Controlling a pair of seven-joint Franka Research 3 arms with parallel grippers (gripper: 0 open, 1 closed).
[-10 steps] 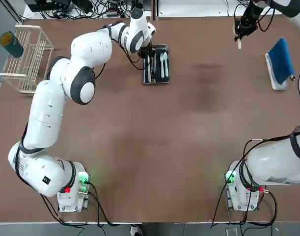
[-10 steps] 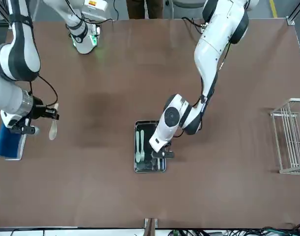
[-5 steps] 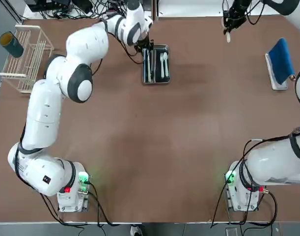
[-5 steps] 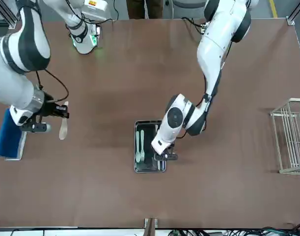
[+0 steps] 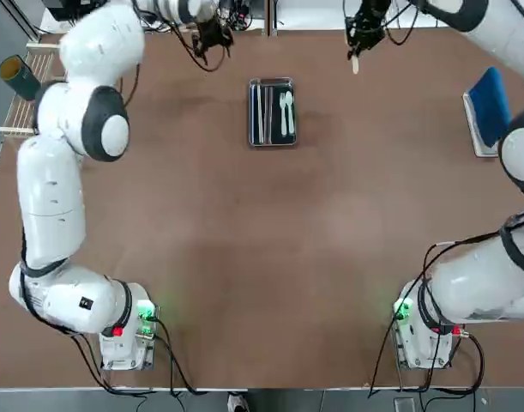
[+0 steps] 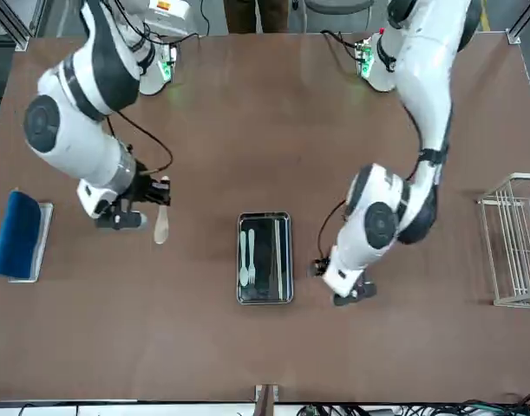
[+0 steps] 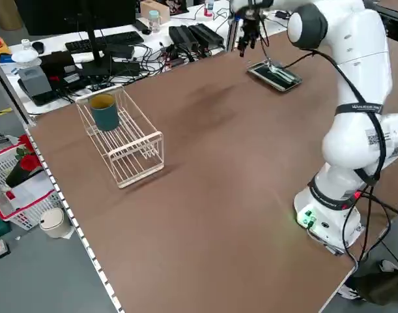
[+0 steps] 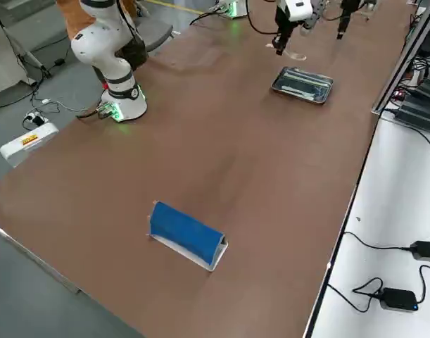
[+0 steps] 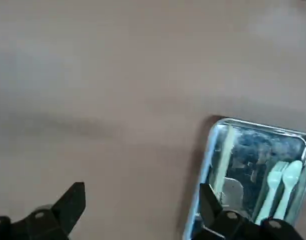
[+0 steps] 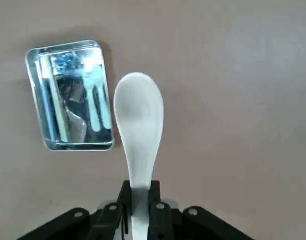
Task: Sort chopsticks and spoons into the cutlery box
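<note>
the steel cutlery box (image 5: 273,145) lies near the far edge of the brown table (image 5: 262,240), and a broad stretch of tabletop runs from it back toward the two arm bases. the left gripper (image 9: 142,187) hovers beside the box on its left side, fingers spread wide with nothing between them. on the box's other side, well apart from the left gripper, the right gripper (image 10: 140,185) is closed on the handle of a white spoon (image 10: 138,112), still outside the box. the white wire rack (image 6: 518,243) sits by the table's left edge, the blue-topped holder (image 5: 489,107) toward the right edge.

count: one spoon gripped, one pale spoon (image 9: 292,175) and one pale fork (image 9: 276,177) in the box, side by side, and one cup (image 5: 20,77) at the rack. pale chopsticks (image 9: 224,160) lie along the box's other long side; whether one or two, i can't tell.

the gripped spoon has a smooth oval bowl and a slim, plain handle; the box is shallow, shiny-rimmed, round-cornered, dark inside.
</note>
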